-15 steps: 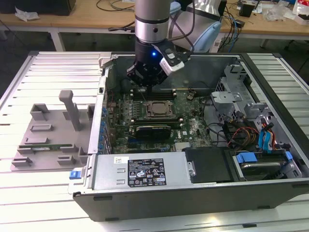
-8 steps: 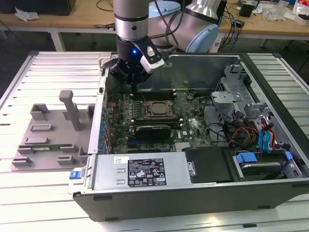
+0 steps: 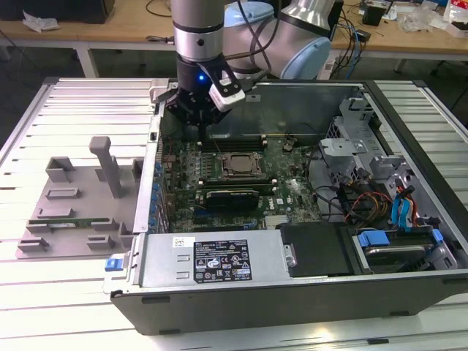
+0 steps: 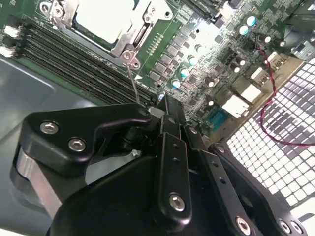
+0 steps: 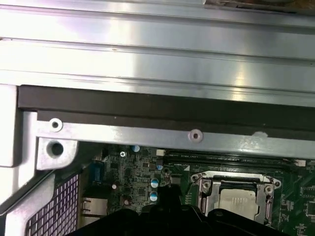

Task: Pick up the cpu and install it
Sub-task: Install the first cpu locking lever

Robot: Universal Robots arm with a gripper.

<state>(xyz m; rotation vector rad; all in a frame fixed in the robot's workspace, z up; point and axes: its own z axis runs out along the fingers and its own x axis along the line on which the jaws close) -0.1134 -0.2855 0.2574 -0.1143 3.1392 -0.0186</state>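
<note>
Gripper (image 3: 199, 121) poised inside open computer case (image 3: 409, 183), fingers shut on nothing. Cpu (image 3: 238, 165) seated in motherboard (image 3: 278, 191) socket just beside. Case laid on slatted metal table (image 3: 80, 110); wooden benches (image 3: 131, 25) behind.

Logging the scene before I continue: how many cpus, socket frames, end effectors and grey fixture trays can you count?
cpu: 1
socket frame: 1
end effector: 1
grey fixture tray: 1
Total: 4
</note>
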